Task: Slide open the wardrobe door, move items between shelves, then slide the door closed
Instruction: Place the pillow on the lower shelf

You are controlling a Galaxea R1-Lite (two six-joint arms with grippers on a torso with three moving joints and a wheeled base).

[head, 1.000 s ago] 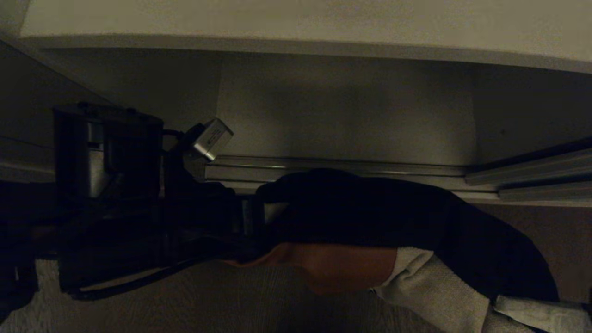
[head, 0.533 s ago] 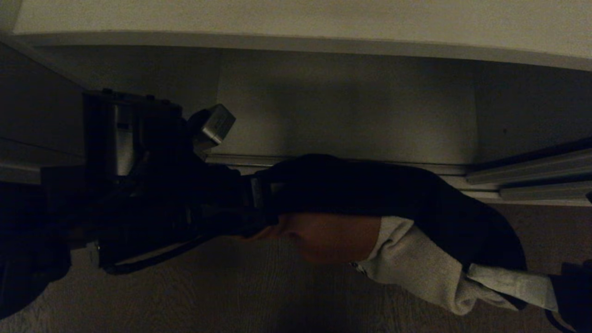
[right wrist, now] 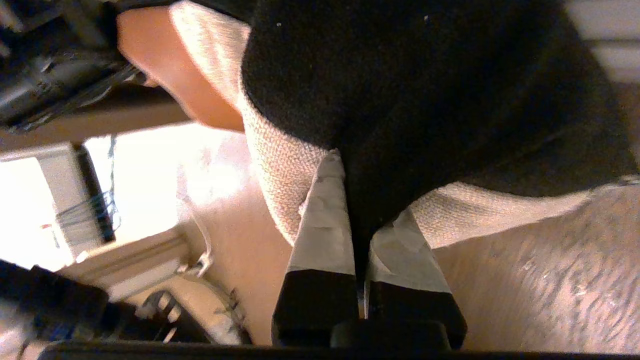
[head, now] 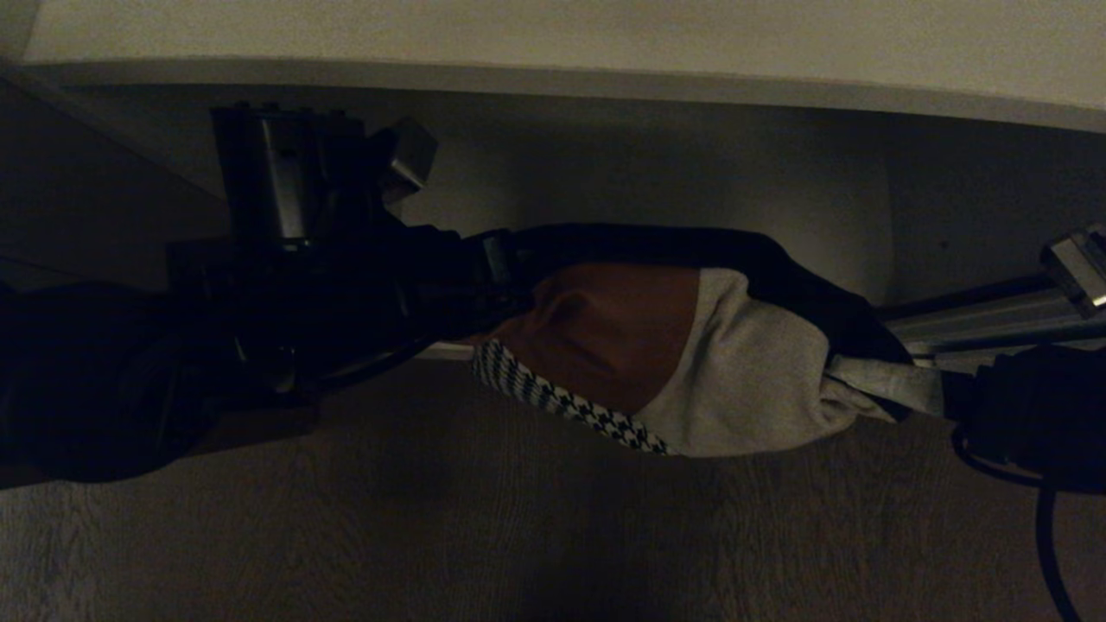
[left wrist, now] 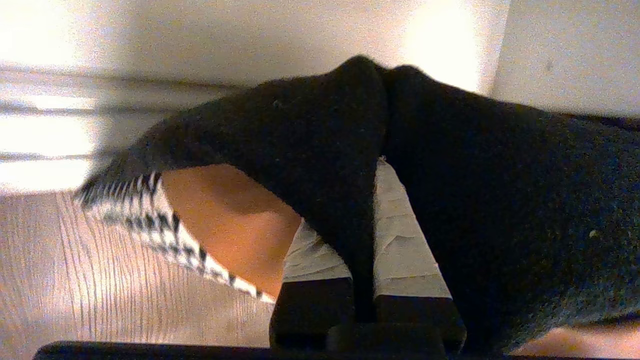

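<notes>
A single patchwork cloth cover hangs between my two grippers over the wood floor, in front of the wardrobe's low opening. The black side (head: 657,242) lies over the top, the rust-brown panel (head: 605,333) beneath it, and the pale knit (head: 752,371) toward the right. A houndstooth edge (head: 553,397) hangs lowest. My left gripper (head: 505,263) is shut on the cover's left end, its fingers (left wrist: 400,235) pinching black cloth. The right gripper (head: 873,380) is shut on the right end, pinching black cloth (right wrist: 425,90) over knit. An off-white shelf (head: 553,34) spans the top. The sliding wardrobe doors' edges show at the right.
Silver floor rails (head: 976,315) run along the wardrobe's threshold at the right. A dark slanted side panel (head: 78,173) bounds the opening at the left. Wood-grain floor (head: 518,536) fills the foreground beneath the cover. A black cable (head: 1050,553) hangs from the right arm.
Both grippers have carried the cover toward the wardrobe opening. The right gripper has come into view from the right. The houndstooth edge now shows on the cover.
</notes>
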